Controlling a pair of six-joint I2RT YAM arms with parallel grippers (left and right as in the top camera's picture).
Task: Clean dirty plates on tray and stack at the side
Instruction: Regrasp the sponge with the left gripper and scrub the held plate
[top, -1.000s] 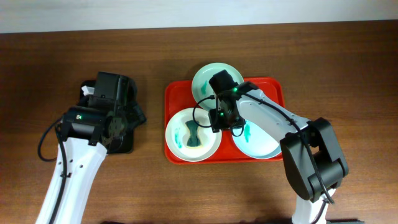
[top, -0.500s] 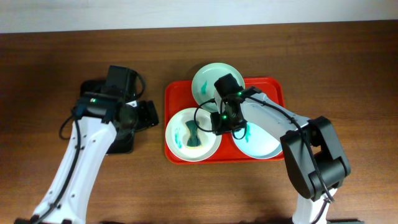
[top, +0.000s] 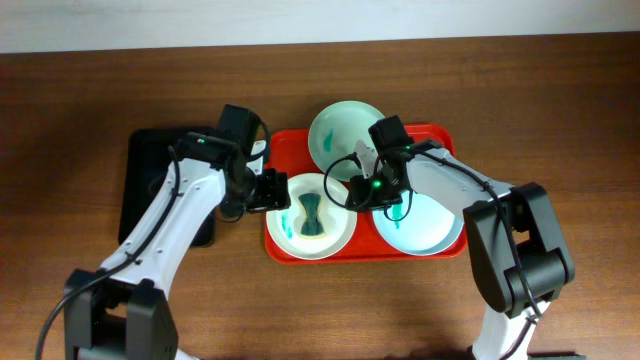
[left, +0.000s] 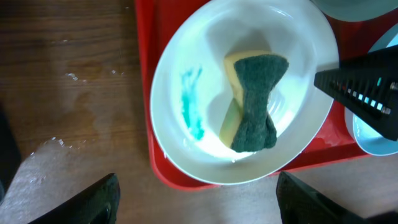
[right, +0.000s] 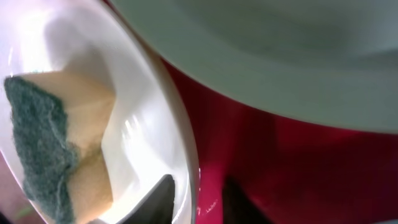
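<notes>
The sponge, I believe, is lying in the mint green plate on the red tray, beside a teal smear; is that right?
Not quite: the left wrist view shows the sponge lying in the white plate, not the mint green plate. The rest holds: it is on the red tray, a teal smear beside the sponge.

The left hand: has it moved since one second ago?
Yes. The left hand moved right, from above the black tray to the white plate's left rim on the red tray.
</notes>
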